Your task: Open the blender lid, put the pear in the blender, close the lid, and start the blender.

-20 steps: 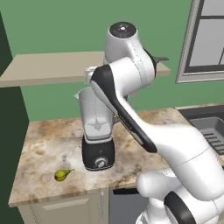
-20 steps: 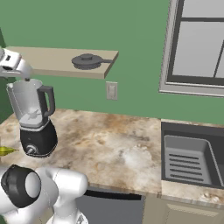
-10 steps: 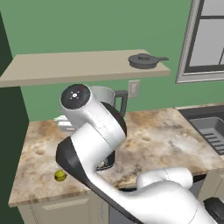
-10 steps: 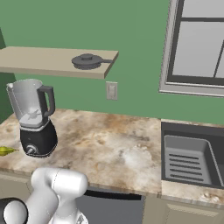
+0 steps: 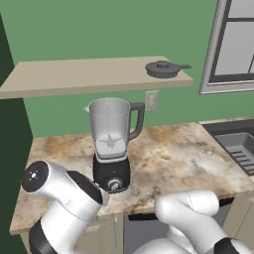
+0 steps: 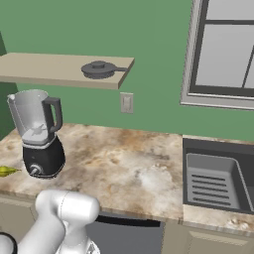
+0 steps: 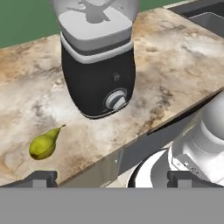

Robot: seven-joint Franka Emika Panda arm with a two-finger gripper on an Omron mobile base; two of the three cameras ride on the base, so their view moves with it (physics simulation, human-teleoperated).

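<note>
The blender (image 5: 112, 171) stands on the counter, a clear jar on a black base with a silver knob (image 7: 116, 101). Its jar top is open and the blender lid is out of view. In the right base view the blender (image 6: 43, 156) is at the left, with the pear (image 6: 6, 171) lying just left of its base. In the hand view the yellow-green pear (image 7: 43, 144) lies on its side, in front and to the left of the blender (image 7: 98, 74). My gripper (image 7: 111, 179) is open wide and empty, low at the counter's front edge. The pear is just above its left fingertip (image 7: 41, 178).
A dark pan (image 5: 163, 68) sits on the wall shelf (image 6: 44, 69) above the blender. The sink (image 6: 213, 178) is sunk into the counter at the right. My white arm (image 5: 64, 198) bends low in front of the counter's left end.
The arm has swung down from the top of the blender jar to low in front of the counter. The jar's open top now shows. The jaws stayed open.
</note>
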